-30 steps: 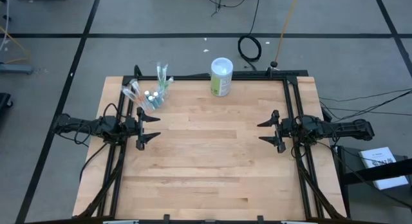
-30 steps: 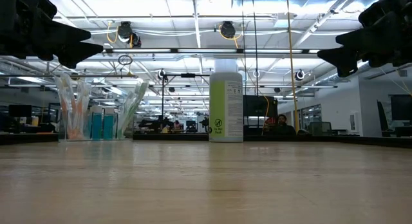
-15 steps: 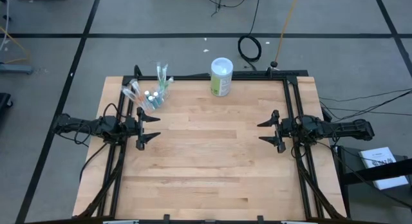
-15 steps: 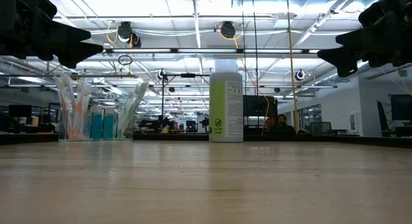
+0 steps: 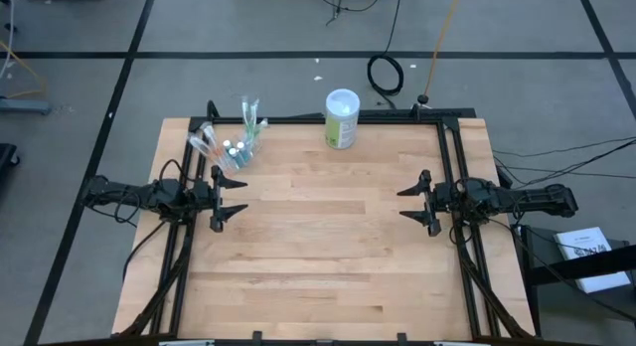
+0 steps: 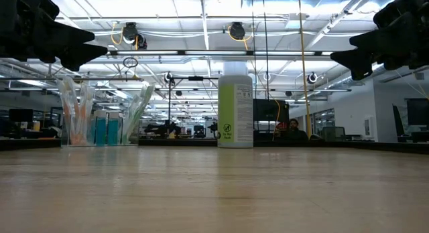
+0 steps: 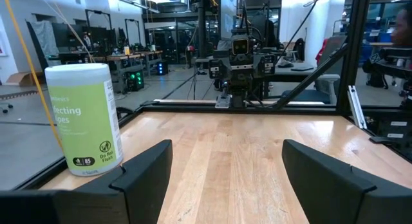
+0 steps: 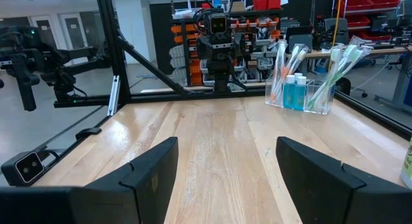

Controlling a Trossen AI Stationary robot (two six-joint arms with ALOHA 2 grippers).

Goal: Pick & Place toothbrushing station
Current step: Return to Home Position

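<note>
toothbrushing station [image 5: 231,144] upright near the wide-spread left hand [image 5: 243,196]

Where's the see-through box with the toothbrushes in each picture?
High view: clear plastic organizer with toothbrushes and teal tubes, upper-left corner of the wooden table.
Low view: left side.
Left wrist view: not in it.
Right wrist view: far across the table.
Shared landmark: green-and-white cylindrical canister.

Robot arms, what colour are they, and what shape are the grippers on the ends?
The left arm and right arm are both black and thin, built of jointed pieces, with thin black cables looping along them. The left gripper and right gripper each have two black fingers, flat and tapering to points. No markings show.
</note>
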